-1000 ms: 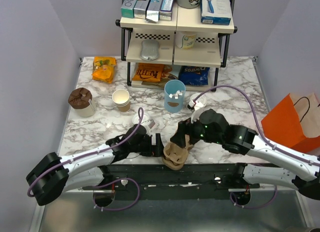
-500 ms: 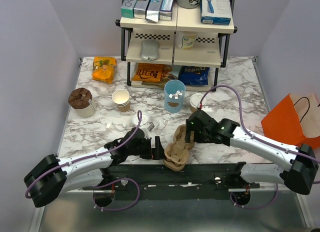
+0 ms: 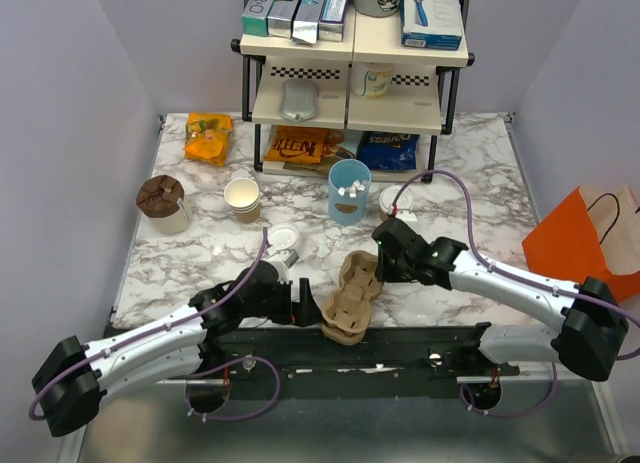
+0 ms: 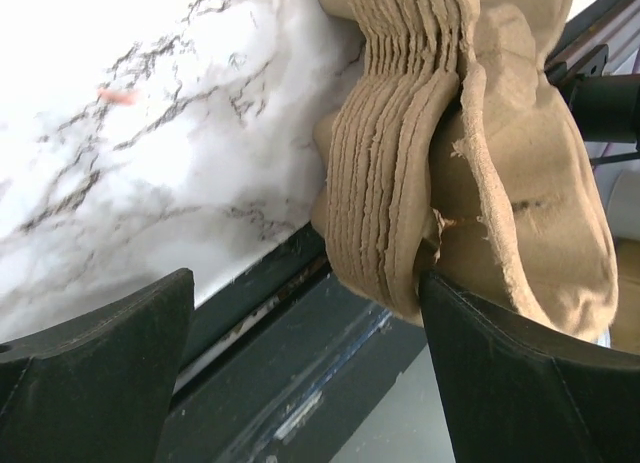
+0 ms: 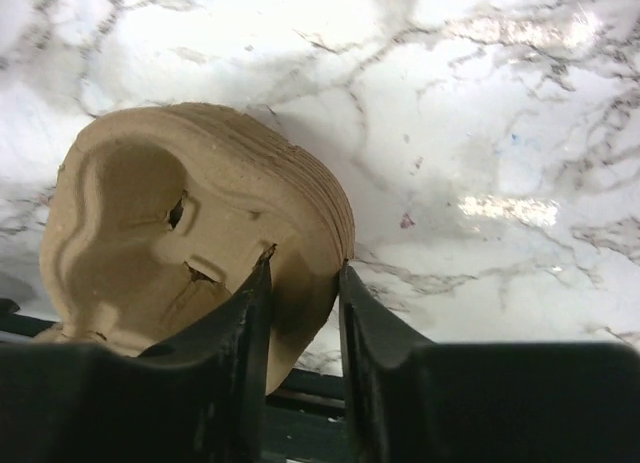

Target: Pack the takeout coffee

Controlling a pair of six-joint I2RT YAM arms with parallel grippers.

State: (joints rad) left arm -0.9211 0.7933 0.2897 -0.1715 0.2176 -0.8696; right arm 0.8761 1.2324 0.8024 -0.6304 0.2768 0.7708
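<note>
Step, judged: separating carrier stack (image 3: 348,301), worktop 6 o'clock. Right claw (image 5: 300,273) pinching stack rim; left claw (image 4: 305,303) spread about stack edge. Next: peel one carrier for takeout coffee (image 3: 391,198).

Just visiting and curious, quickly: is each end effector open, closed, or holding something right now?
Left end effector: open, gripping nothing.
Right end effector: closed on the rim of the stack of cardboard cup trays.

White arm shells (image 3: 150,338), black joints (image 3: 598,340) — a purple cable (image 3: 470,188) loops along each arm.
</note>
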